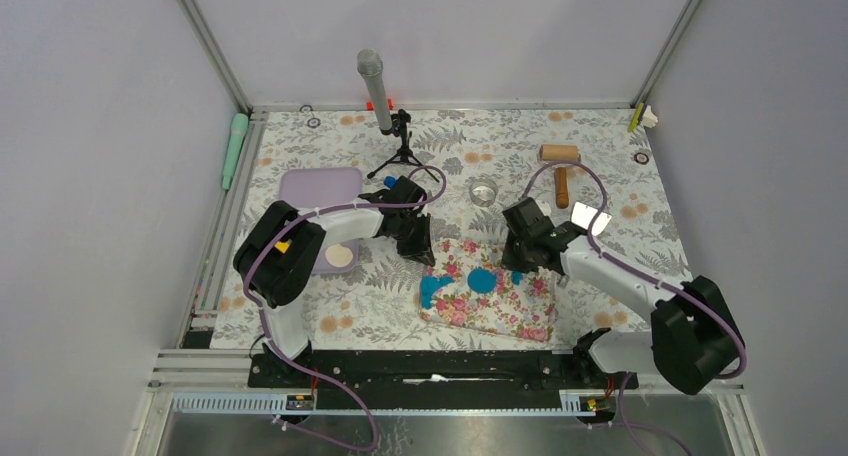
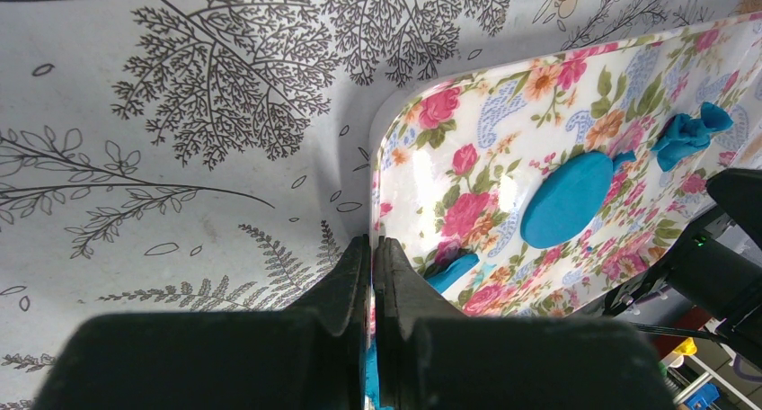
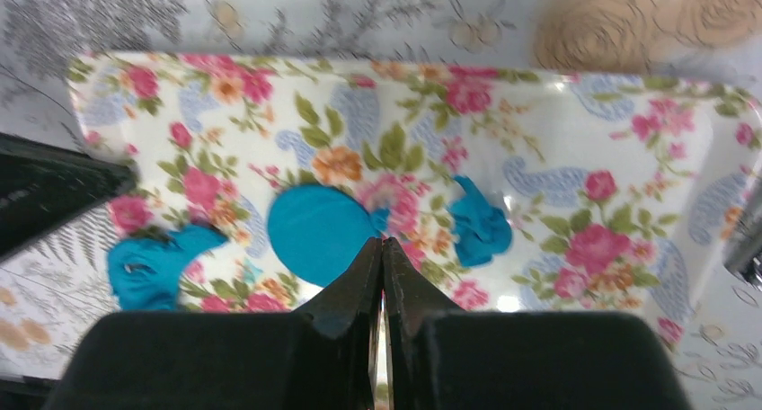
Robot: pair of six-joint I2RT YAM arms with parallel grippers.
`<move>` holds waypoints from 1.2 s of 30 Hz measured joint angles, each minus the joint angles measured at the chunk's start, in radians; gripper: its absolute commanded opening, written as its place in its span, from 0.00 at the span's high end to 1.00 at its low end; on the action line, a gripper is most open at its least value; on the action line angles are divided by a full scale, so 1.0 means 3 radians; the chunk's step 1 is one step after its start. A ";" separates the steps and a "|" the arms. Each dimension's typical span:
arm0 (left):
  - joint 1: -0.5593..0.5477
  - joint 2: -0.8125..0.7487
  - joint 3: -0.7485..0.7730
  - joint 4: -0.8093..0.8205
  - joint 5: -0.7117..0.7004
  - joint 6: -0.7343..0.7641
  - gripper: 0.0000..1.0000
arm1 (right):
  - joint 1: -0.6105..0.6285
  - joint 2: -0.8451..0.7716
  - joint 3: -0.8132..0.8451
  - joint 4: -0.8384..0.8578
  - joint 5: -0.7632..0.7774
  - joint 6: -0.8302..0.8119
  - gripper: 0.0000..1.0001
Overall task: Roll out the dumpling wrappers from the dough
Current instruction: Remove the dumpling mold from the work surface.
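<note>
blue wrapper (image 1: 483, 279) centred on the mat (image 1: 520, 311) may smear if the closed, empty right gripper (image 3: 382, 246) or left gripper (image 2: 371, 246) drags it.

mat (image 2: 490, 113) cut off at right, blue scrap (image 2: 452, 271) half behind fingers (image 2: 346, 280)

Both arms are the same build: left arm (image 1: 340, 221) and right arm (image 1: 610, 271) have white link shells between bulky black joint housings. A purple-grey cable (image 1: 741, 341) is looped along each. There's a yellow tab (image 1: 283, 245) on the left arm's big joint. Left gripper (image 2: 371, 245) and right gripper (image 3: 382, 245) are matte black with wedge-shaped fingers, and the bases sit on a black rail (image 1: 430, 368) at the near edge.
</note>
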 measured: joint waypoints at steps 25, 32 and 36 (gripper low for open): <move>0.0004 0.0032 0.0043 -0.0051 0.0024 0.0013 1.00 | 0.0000 0.0721 0.0080 0.0450 -0.0240 0.0080 0.97; 0.0004 0.0032 0.0043 -0.0051 0.0025 0.0013 1.00 | 0.0000 0.0646 0.0020 0.0437 -0.0224 0.0083 0.97; 0.0008 0.0032 0.0043 -0.0052 0.0023 0.0015 1.00 | 0.0000 0.0521 -0.0069 0.0350 -0.0200 0.0097 0.97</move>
